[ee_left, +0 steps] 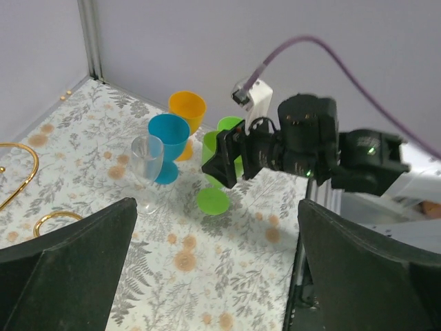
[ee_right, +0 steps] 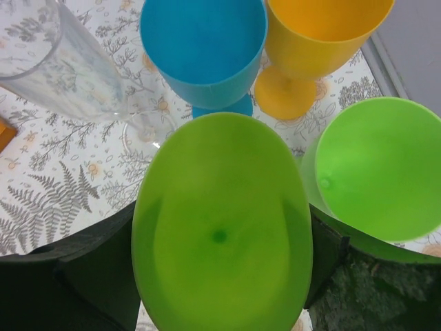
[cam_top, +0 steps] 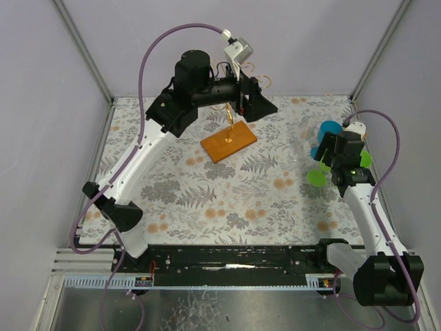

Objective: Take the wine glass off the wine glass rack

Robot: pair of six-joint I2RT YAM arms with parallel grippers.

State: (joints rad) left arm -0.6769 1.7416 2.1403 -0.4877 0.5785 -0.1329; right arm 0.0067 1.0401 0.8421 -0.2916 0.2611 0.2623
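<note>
The right gripper (ee_left: pixel 227 160), clasping the green glass (ee_right: pixel 220 227) just beside the blue glass (ee_right: pixel 203 48), had best release gently and retreat straight back; the left gripper (cam_top: pixel 253 103) stood wide, empty.

No text, label, brand, number or sign can be read in any of the three views.
</note>
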